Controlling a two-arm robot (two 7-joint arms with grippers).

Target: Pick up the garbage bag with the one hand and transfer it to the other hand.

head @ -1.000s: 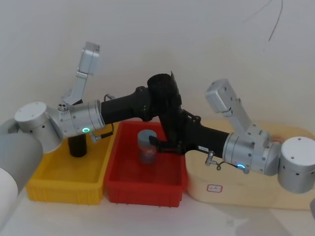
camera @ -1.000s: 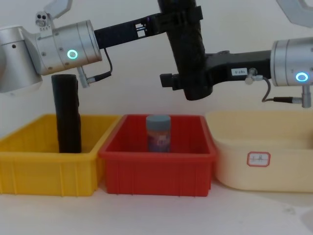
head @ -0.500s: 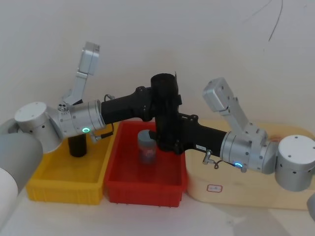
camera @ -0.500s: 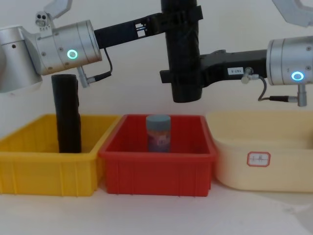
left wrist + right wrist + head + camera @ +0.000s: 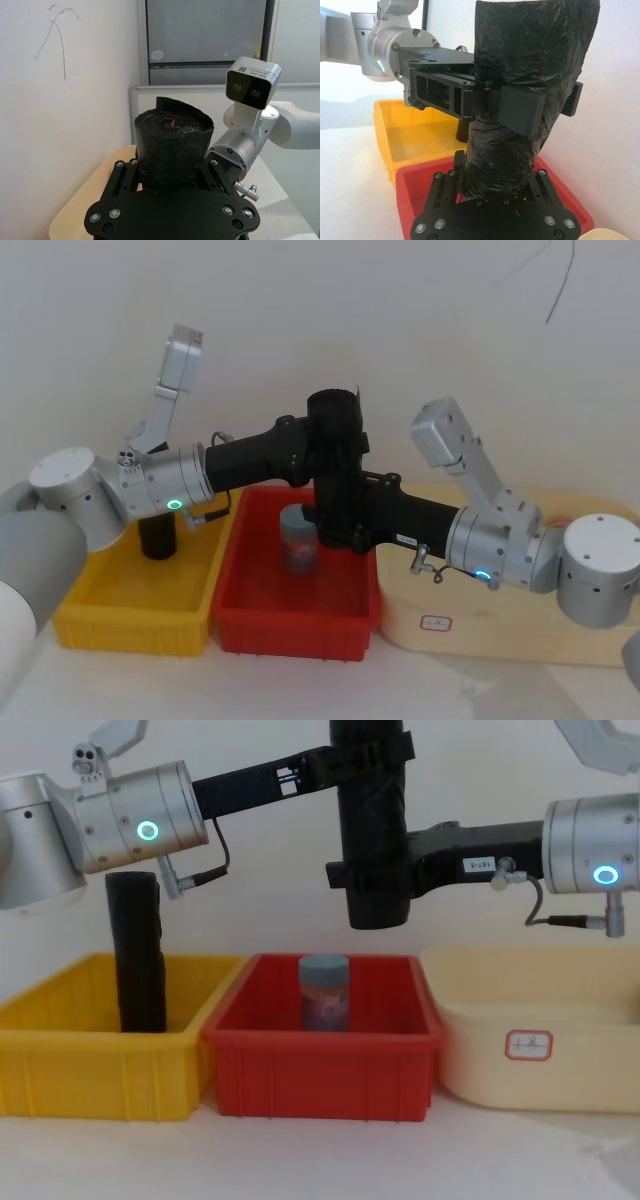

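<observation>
Plain white wall backs a pale surface (image 5: 300,1160) carrying a yellow bin (image 5: 90,1070), a red bin (image 5: 320,1065) and a cream tub (image 5: 560,1050).

Above the red bin, the garbage bag (image 5: 372,830) hangs upright between two tools. The left tool (image 5: 325,445), on the green-lit wrist, is clamped round the roll's upper part. The right tool (image 5: 340,525), on the blue-lit wrist, sits directly below it, its fingers closed against the lower part; the right wrist view shows them flanking the roll with no gap to see.

By its look the roll is a dense, tightly wound cylinder of crinkled film: fairly stiff as a whole, yet its outer wrap is slick and could give a little under pressure. It is best taken across the middle of its length, square to the axis, not by the loose flap at the top.

A second black roll (image 5: 138,955) stands in the yellow bin, and a lidded jar (image 5: 324,992) in the red one.
</observation>
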